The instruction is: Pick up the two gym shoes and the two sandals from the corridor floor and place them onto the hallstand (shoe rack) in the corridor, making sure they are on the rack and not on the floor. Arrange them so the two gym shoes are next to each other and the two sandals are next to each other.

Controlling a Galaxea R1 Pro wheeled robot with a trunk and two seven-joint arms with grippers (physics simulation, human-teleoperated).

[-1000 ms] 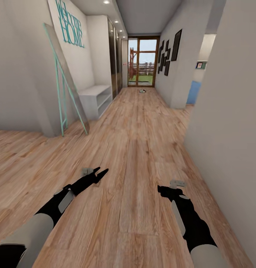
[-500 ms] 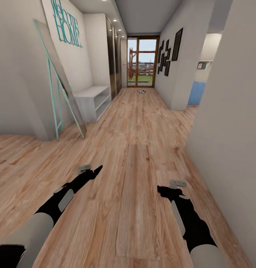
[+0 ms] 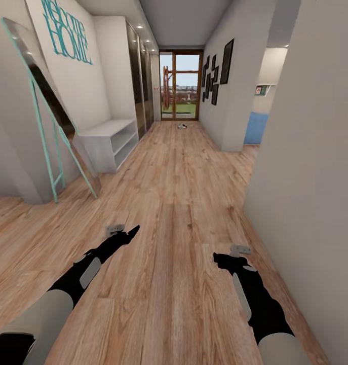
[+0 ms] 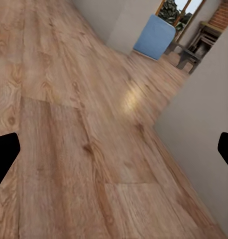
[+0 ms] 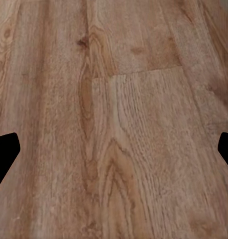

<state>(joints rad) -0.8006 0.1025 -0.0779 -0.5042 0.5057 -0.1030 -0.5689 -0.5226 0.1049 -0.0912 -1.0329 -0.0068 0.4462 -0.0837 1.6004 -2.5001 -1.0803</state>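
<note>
Shoes (image 3: 182,126), small and too distant to sort, lie on the corridor floor (image 3: 179,203) by the glass door (image 3: 180,86), well past the hallstand (image 3: 110,142) on the left wall. Left gripper (image 3: 124,234) and right gripper (image 3: 229,256) hang empty, fingers apart. Risk: the near wall (image 3: 305,177) sits close to the right arm, so drifting could clip it.

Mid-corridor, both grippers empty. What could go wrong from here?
1. The right arm runs near the right-hand wall; drifting right could scrape it.
2. The leaning mirror stands on thin teal legs just before the hallstand; cutting in early may topple it.
3. The shoes are small blurs by the glass door, so pairs can't be told apart yet.
</note>
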